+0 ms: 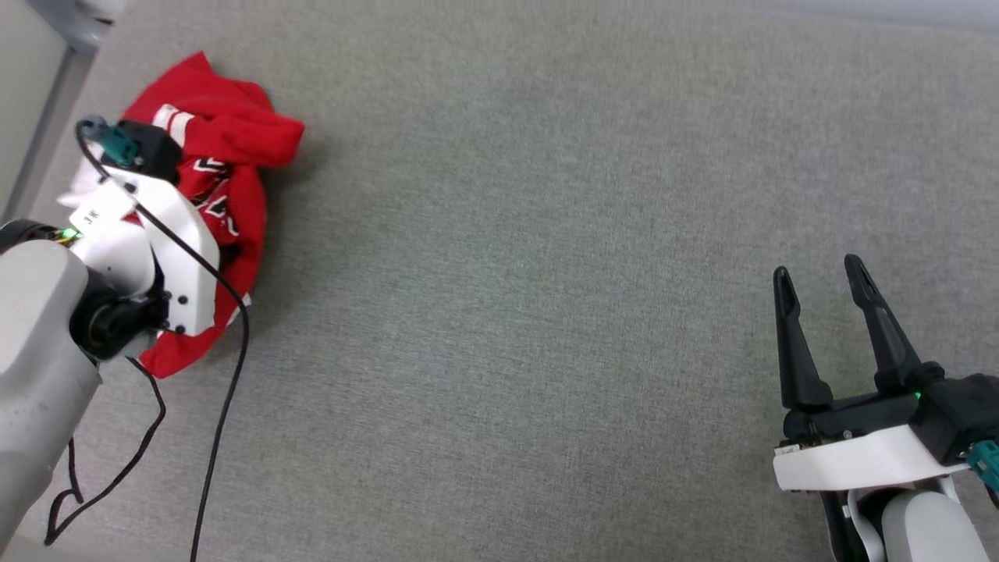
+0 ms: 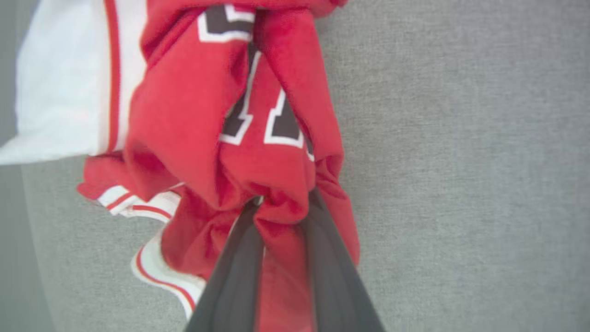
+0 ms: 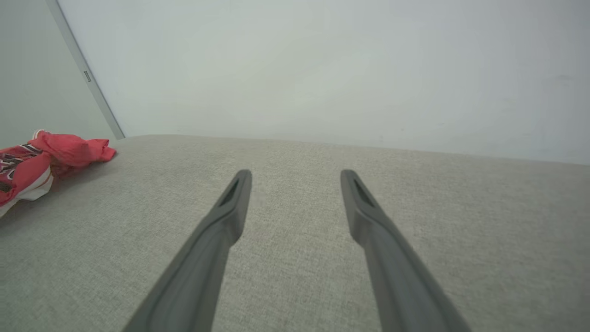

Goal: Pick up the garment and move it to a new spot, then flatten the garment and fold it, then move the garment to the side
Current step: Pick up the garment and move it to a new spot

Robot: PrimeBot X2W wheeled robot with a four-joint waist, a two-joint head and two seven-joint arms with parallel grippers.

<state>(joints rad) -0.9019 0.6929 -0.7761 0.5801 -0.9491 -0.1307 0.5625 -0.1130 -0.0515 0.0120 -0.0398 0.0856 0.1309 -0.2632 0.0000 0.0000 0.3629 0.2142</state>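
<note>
Between the left hand's (image 2: 284, 200) two dark fingers, in the left wrist view, a bunched fold of the garment (image 2: 184, 115) is pinched tight. Past the fingertips, red cloth, black white-edged lettering, a white sleeve and striped trim spread over the grey worktop (image 2: 461, 184). Seen from the head, this hand's fingers are hidden under its own white wrist (image 1: 175, 242), which also covers part of the crumpled garment lying near the worktop's left edge. A black cable (image 1: 226, 375) trails from that wrist across the worktop. Count: one garment, two hands, two fingers on each. Well apart from the left hand, the right hand (image 1: 816, 269) has its fingers spread apart over the worktop. Its own wrist view adds a pale wall (image 3: 322, 69) beyond the worktop's far edge, and shows the garment as a small red heap well off to the left of its fingers.
</note>
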